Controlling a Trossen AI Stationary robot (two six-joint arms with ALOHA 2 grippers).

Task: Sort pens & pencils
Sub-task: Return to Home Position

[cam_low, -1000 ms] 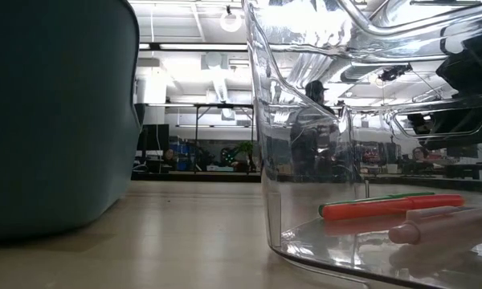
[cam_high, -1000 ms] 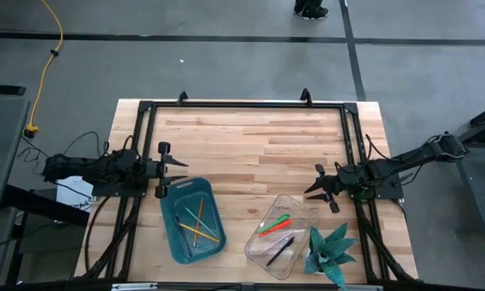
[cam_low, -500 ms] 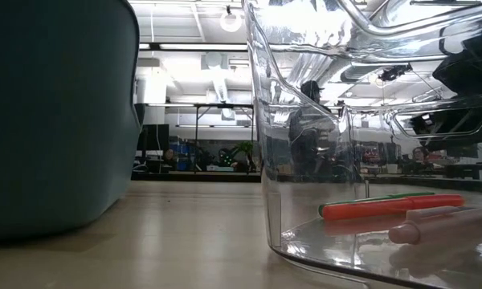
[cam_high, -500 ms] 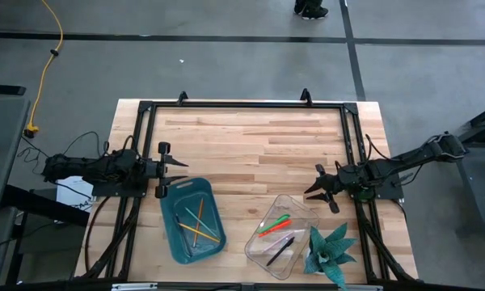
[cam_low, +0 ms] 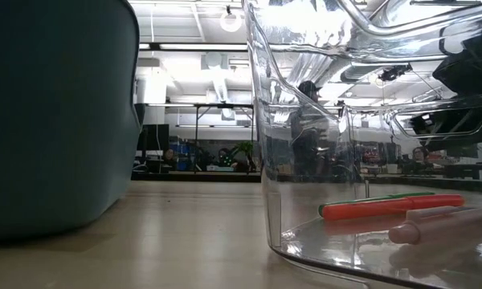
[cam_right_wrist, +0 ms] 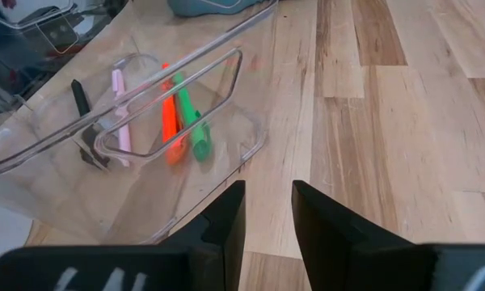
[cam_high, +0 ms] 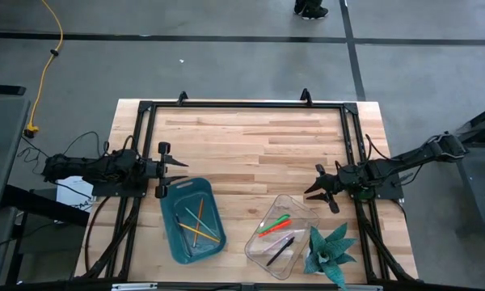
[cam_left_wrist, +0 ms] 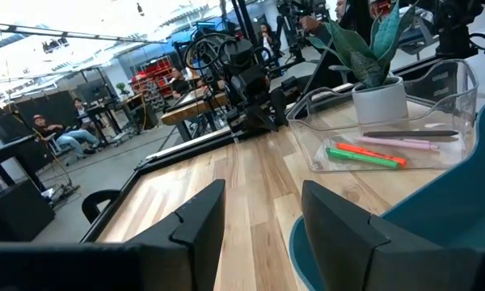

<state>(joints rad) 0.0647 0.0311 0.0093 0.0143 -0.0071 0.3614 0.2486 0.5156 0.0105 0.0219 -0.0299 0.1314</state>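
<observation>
Pale wooden table (cam_high: 250,137) on grey concrete floor (cam_high: 226,65), busy workshop (cam_low: 201,120) beyond, pens (cam_high: 274,225) lay diagonally in the clear bin (cam_high: 295,202), pencils (cam_high: 199,226) crossed lengthwise in the teal tray (cam_high: 168,202), left gripper (cam_high: 182,172) and right gripper (cam_high: 313,184) at the table's sides, both empty, fingers parted.

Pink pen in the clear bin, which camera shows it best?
The right wrist view: the pink pen shows full length in the transparent bin, between the black pen and the orange pen. The left wrist view shows it farther off, through the bin wall; the low view shows only part; the high view shows it small and pale.
</observation>
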